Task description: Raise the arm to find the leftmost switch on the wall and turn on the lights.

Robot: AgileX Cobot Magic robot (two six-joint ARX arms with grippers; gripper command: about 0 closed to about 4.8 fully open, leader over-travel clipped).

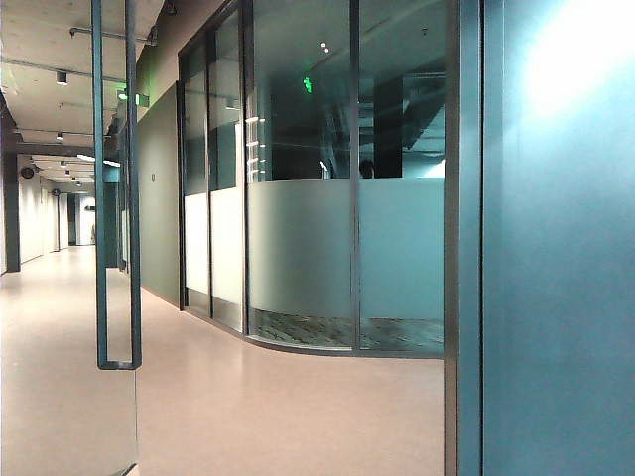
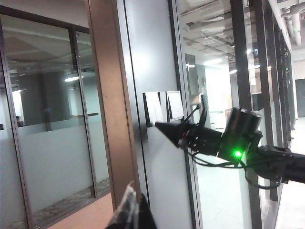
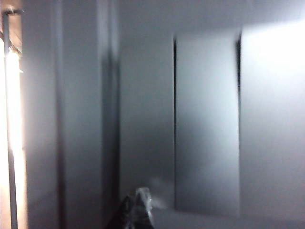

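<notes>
A pale switch panel (image 2: 162, 107) is set in the grey wall strip between glass panes. Seen close in the right wrist view, it has two rocker plates side by side, and the leftmost switch (image 3: 147, 119) is the dimmer. My right gripper (image 3: 140, 196) is shut, with its pointed tip near that plate's lower left corner; I cannot tell whether it touches. From the left wrist view, the right gripper (image 2: 159, 126) points at the panel's lower left corner, a green light glowing on its wrist. My left gripper (image 2: 133, 207) is shut and hangs away from the wall. Neither arm shows in the exterior view.
A brown door frame post (image 2: 107, 95) stands beside the grey wall strip (image 2: 152, 52). Glass partitions (image 1: 298, 198) with frosted bands line the corridor. A glass door handle (image 1: 117, 198) hangs at the left, and a teal wall panel (image 1: 556, 258) fills the right.
</notes>
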